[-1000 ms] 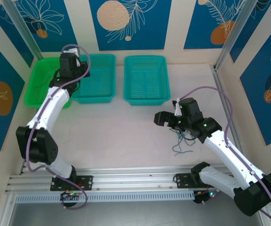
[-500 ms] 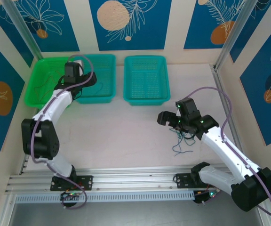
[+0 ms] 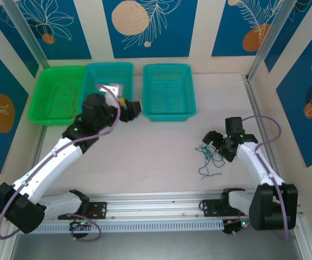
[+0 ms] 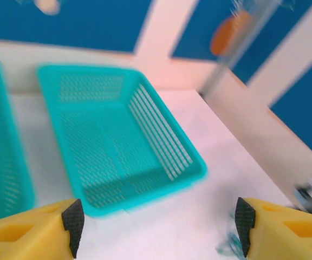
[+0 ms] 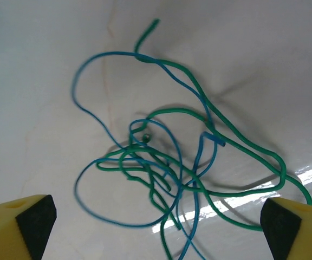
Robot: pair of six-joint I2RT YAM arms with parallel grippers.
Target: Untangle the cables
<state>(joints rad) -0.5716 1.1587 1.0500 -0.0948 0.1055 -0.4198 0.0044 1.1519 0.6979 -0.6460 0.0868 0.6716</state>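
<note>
While the right gripper (image 5: 157,216) hangs over the cables (image 5: 167,157), its yellow fingers (image 5: 20,222) stand spread wide, one at each lower corner of the wrist view. Nothing is between them, so it has hold of nothing. The fingertips do not touch the table (image 3: 145,151).

The cables, green and blue, lie in a loose knot on the white table, to the right of the right basket (image 3: 168,92) and nearer the arms than it. One green cable loops wide around the outside of the knot. A blue one curls through the middle and crosses the green several times. One green end points free, away from the knot.

The left gripper (image 4: 157,227) hovers just off the near left corner of the right basket, above the table, its fingers likewise far apart and empty.

The middle basket (image 3: 107,73) sits just left of the right basket. The green basket (image 3: 39,105) stands further left again, and a thin brownish cable (image 3: 61,93) lies curled inside it, well apart from the knot.
</note>
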